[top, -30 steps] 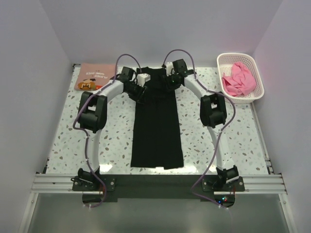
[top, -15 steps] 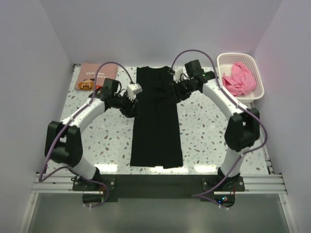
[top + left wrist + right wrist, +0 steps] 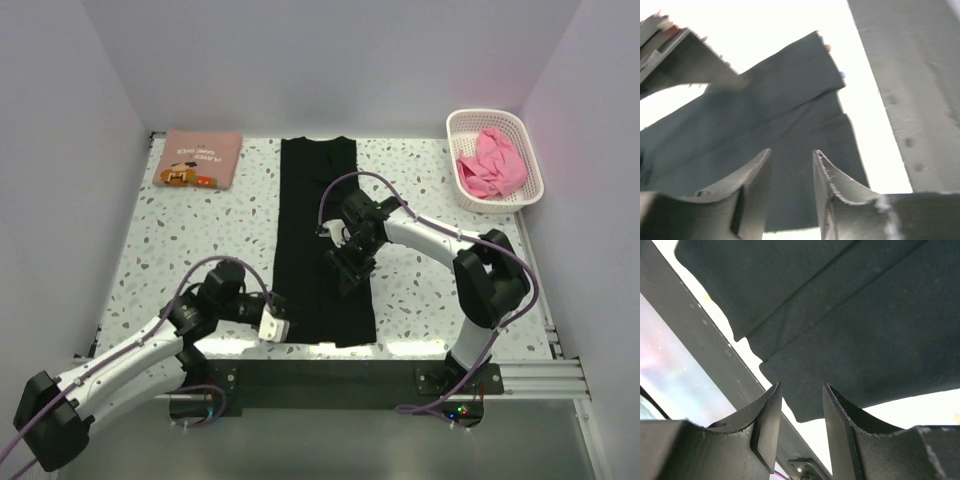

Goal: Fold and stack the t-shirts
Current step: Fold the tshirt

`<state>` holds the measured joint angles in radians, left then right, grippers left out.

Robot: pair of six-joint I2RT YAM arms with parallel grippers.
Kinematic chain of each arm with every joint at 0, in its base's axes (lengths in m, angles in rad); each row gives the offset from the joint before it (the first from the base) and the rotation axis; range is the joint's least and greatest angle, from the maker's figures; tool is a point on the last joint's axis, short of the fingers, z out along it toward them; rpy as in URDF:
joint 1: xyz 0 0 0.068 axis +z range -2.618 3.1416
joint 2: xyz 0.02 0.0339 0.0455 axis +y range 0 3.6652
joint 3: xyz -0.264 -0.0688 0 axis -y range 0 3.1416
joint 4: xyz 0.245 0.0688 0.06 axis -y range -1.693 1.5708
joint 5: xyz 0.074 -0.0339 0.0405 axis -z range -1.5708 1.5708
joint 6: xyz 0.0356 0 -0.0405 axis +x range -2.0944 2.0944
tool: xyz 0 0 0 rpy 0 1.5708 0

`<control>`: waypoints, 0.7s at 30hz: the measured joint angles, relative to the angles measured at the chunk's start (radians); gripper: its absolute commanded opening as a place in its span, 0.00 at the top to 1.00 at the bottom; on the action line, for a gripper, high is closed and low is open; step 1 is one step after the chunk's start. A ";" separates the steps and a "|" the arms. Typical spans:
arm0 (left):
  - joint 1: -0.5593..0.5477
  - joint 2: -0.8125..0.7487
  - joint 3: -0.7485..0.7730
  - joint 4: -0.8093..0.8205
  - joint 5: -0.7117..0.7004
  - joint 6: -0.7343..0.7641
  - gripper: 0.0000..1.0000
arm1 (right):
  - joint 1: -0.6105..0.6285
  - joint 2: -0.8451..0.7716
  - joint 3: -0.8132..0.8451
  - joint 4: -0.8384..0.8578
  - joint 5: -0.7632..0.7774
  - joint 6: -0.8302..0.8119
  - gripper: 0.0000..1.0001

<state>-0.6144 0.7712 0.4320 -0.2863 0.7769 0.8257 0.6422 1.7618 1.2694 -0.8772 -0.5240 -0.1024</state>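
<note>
At the near edge, the left gripper (image 3: 791, 152) sits low over the table (image 3: 180, 230), just off the near-left corner of the black t-shirt (image 3: 305, 230). Its jaws stand parted with nothing between them. Its wrist view shows the shirt's stepped, overlapping hem layers ahead and a grey band of the dark front strip (image 3: 330, 372) to one side. The hem lies close to that strip, leaving only a thin margin of tabletop. The black shirt is folded into a long narrow band in the middle of the table. Its long axis runs straight from the near edge to the far wall, slightly wider at the near end, and the far end almost meets the back edge. Midway along, the right gripper (image 3: 801, 387) hangs over the band's right-hand part, jaws apart and empty, with the shirt's layered edges below it. Bare speckled table lies on both sides of the band. The left side is open up to the side wall, while the right arm reaches across the right side. In the far-left corner the salmon-pink t-shirt (image 3: 200, 158) lies flat and folded, print up, well apart from the black one. In the far-right corner the bright pink t-shirt (image 3: 488, 165) is bunched inside the white basket (image 3: 455, 125), against the right wall.
</note>
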 measured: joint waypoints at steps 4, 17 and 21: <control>-0.235 0.032 -0.087 0.122 -0.089 0.075 0.62 | -0.010 0.004 0.000 -0.037 -0.008 -0.043 0.58; -0.545 0.357 -0.153 0.482 -0.266 0.277 0.59 | -0.288 -0.117 -0.006 -0.153 -0.009 -0.180 0.59; -0.546 0.448 -0.152 0.565 -0.288 0.319 0.59 | -0.289 -0.121 -0.024 -0.177 -0.009 -0.194 0.59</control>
<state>-1.1599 1.2190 0.2798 0.2790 0.4892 1.1446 0.3534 1.6405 1.2457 -1.0546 -0.5327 -0.2966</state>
